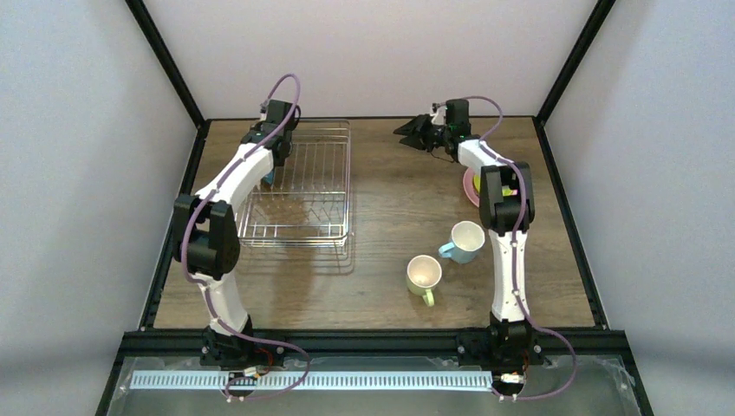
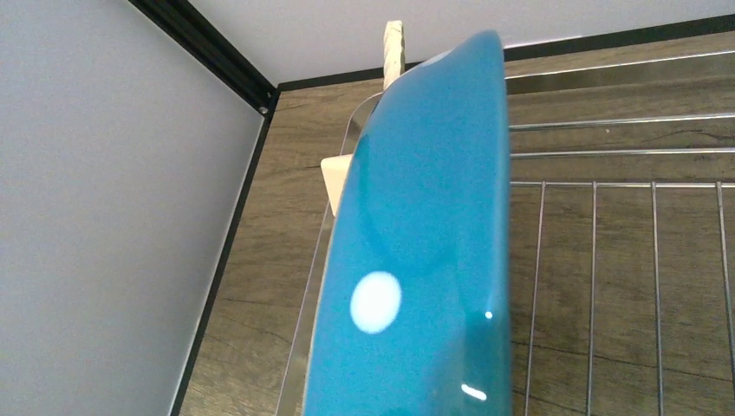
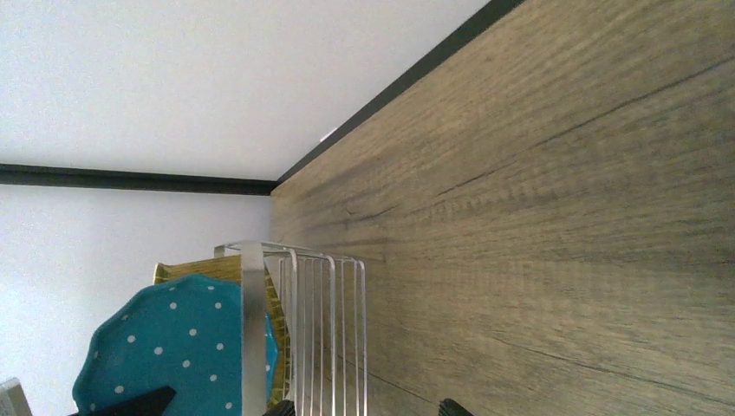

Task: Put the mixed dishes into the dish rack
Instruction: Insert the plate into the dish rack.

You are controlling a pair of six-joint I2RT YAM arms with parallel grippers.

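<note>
Wood-grain table (image 1: 390,199), plain white walls (image 1: 373,52). Silver wire dish rack (image 1: 299,230) far-L; glossy teal dotted plate (image 2: 425,260) stands on edge inside, clamped by L gripper (image 1: 276,160). R gripper (image 1: 409,132) spread wide, empty, over far table.

Rack (image 1: 299,186) far left on the table (image 1: 399,199); dotted plate (image 2: 425,260) on edge at its left side, woven plate (image 3: 195,269) just beside. Right of centre, 2 mugs: near mug (image 1: 424,274), far mug (image 1: 466,242); third plate (image 1: 471,186) beyond.

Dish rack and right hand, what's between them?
Nothing; in the top view only bare wooden table lies between the dish rack and the right hand.
</note>
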